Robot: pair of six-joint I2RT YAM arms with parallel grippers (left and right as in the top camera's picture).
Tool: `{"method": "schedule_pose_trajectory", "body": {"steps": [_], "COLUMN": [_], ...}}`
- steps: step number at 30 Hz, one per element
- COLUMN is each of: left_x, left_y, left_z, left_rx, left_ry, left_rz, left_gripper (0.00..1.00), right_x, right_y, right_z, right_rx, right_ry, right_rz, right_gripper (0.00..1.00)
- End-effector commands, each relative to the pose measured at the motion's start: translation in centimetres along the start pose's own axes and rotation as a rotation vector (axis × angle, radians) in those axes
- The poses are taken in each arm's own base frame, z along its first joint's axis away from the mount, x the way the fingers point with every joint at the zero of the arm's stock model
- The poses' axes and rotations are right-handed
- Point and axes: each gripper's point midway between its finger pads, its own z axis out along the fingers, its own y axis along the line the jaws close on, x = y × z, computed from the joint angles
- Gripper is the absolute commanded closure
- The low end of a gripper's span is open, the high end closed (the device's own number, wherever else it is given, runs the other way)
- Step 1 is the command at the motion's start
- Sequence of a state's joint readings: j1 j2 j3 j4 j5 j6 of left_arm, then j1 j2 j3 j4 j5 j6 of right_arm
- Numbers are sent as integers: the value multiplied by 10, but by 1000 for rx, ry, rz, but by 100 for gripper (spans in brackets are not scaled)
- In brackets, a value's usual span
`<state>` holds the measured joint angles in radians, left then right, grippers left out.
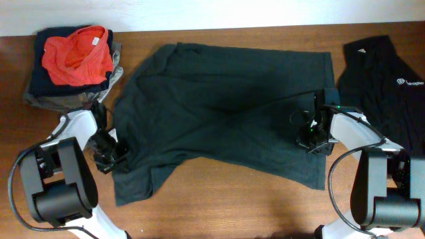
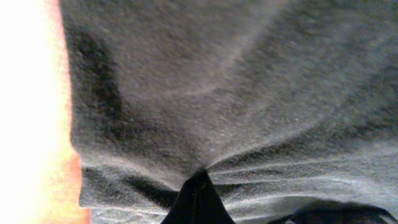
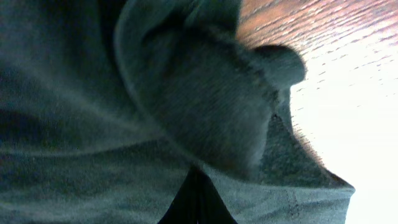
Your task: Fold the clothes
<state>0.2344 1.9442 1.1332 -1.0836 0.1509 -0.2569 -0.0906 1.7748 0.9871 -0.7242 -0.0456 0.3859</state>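
Observation:
A large dark shirt (image 1: 219, 99) lies spread across the middle of the wooden table. My left gripper (image 1: 109, 156) is shut on the shirt's left edge near the lower sleeve; the left wrist view shows the cloth (image 2: 236, 93) puckered into the closed fingertips (image 2: 198, 180). My right gripper (image 1: 312, 136) is shut on the shirt's right edge; the right wrist view shows a fold of cloth (image 3: 205, 106) bunched above the closed fingertips (image 3: 196, 177). A second black shirt (image 1: 388, 86) with a small white logo lies at the far right.
A stack of folded clothes (image 1: 73, 63) with a red garment on top sits at the back left. The bare wooden table (image 1: 232, 206) shows along the front. The table's back edge runs along the top.

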Motion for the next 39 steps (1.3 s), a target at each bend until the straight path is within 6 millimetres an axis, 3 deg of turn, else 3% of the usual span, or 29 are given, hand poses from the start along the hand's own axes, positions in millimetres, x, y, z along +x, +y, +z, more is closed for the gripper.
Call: {"method": "schedule_pose_trajectory", "body": {"steps": [1,5,13,19,24,29,34,39], "left_x": [24,34,54,73,75,72,72,69], "left_y": [31,31,31,24,22,19,19,18], "left_z": [39,37,29,17,2,-6,-6,-9], "left_rx": [-100,-101,-82,-12,12,27,28,33], "left_ry": [150,187,198,137,64,17,15,-6], "left_rz": [-64,-69,-71,-59,-48,-40,-39,-35], "left_gripper": [99,99,100,99,100,99,99,99], "right_x": [5,-2,-24,-34,-33,-25,-29,-41], "right_y": [-6,-15,-50,-58,-59,-79,-97,-102], "right_z": [30,31,12,7,7,1,-16,-34], "right_rx": [28,30,33,28,31,121,161,153], "right_ry": [52,52,57,37,43,70,88,83], "right_rz": [33,87,194,220,226,311,360,353], "right_gripper": [96,96,96,96,96,96,96,96]}}
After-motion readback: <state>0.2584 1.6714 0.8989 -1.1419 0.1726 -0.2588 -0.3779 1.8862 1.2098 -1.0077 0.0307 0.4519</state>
